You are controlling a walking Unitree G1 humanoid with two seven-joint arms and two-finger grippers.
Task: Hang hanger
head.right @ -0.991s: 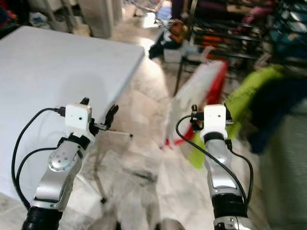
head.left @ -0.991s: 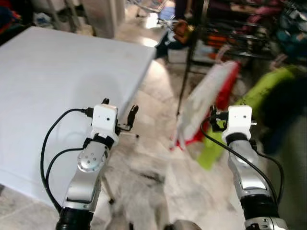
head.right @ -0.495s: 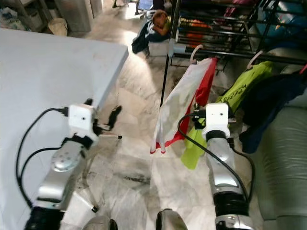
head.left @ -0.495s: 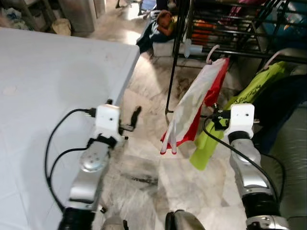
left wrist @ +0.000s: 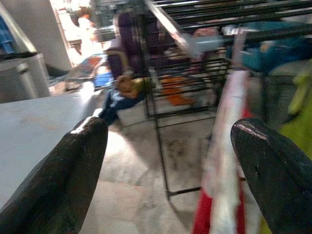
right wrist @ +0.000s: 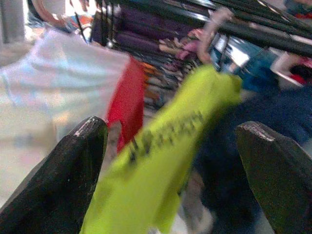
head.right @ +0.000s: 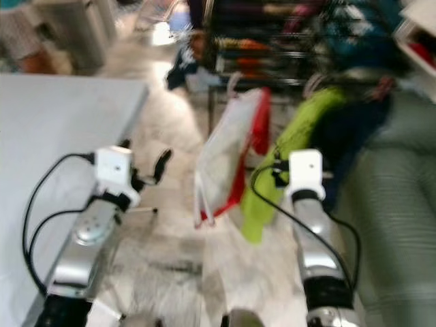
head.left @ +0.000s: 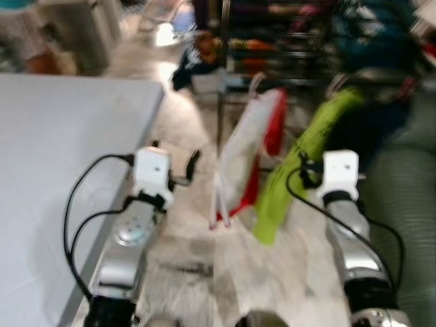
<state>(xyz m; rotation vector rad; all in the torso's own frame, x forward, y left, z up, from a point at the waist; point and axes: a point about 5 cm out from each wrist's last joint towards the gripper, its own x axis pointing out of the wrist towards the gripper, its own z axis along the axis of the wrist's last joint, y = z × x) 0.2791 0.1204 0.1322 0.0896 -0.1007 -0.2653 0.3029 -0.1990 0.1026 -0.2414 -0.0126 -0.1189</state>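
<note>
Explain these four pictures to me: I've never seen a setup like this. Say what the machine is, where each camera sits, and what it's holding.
This is a walking humanoid robot with two silver arms. The two wide pictures come from cameras in its head, looking down: the left gripper beside a white table, the right gripper near clothes on a rack. The other two come from wrist cameras looking between each gripper's black fingers. Hanging ahead are a white-and-red garment, a lime-green one and a dark blue one. Both grippers are open and hold nothing. The pictures are blurred.
</note>
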